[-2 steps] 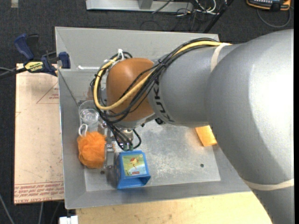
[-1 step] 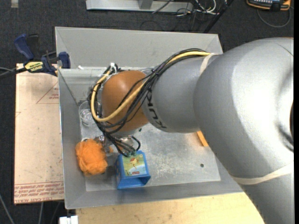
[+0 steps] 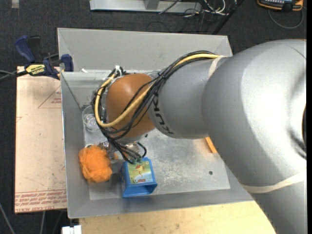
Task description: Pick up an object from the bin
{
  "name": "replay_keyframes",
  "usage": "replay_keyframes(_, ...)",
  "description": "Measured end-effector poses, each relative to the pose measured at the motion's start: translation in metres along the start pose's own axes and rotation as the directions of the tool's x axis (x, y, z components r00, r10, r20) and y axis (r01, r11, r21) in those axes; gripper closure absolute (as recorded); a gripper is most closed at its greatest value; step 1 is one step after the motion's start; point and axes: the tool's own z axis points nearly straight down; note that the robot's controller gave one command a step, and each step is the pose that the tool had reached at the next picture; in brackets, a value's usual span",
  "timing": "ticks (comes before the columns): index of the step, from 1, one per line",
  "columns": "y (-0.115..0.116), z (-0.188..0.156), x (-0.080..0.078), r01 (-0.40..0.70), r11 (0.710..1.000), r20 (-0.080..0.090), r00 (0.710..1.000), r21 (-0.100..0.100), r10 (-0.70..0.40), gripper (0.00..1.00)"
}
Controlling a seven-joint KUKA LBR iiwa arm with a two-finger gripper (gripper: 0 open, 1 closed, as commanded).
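My gripper (image 3: 116,151) reaches down into the front left part of the bin, mostly hidden beneath the arm's wrist. Just left of it lies a fuzzy orange ball (image 3: 94,164), touching or nearly touching it. A small blue box (image 3: 139,178) with a colourful picture on its top stands right in front of the gripper, near the bin's front wall. Whether anything is held is hidden.
A clear plastic cup (image 3: 89,119) lies against the left wall behind the gripper. A thin orange piece (image 3: 210,145) pokes out from under the arm at the right. The large arm covers the bin's middle and right.
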Motion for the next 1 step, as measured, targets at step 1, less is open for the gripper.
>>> replay_keyframes(1, 0.0048, -0.1985, 0.0076, 0.017, 1.000, 0.006, 1.000, 0.000, -0.017, 1.00)
